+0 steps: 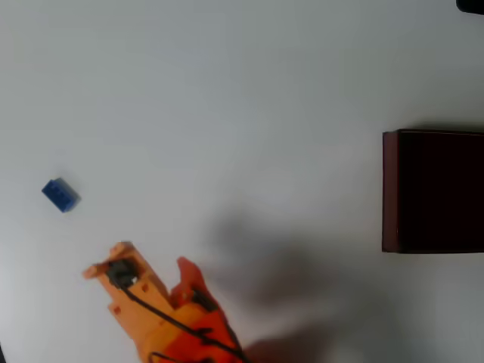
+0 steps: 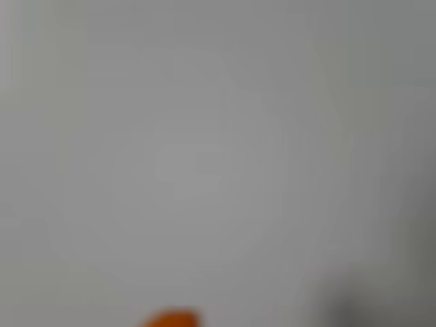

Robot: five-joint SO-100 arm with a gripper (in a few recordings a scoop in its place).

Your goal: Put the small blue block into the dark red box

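Blue block (image 1: 60,194) lies on table, well apart from dark-interiored red box (image 1: 390,193).

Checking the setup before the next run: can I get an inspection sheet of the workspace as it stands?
Surface: plain white matte table, with soft shadows beside the arm.
Job's things: small bright blue rectangular block lies alone at the left of the overhead view; large square dark red box with a near-black interior sits at the right edge, partly cut off.
Clutter: nothing seen.
Hand: orange plastic two-finger hand at bottom left in the overhead view, apart from the block, holding nothing; slightly open.
Cables: black cable runs along the arm.
Surroundings: dark object at the top right corner, too little to identify.
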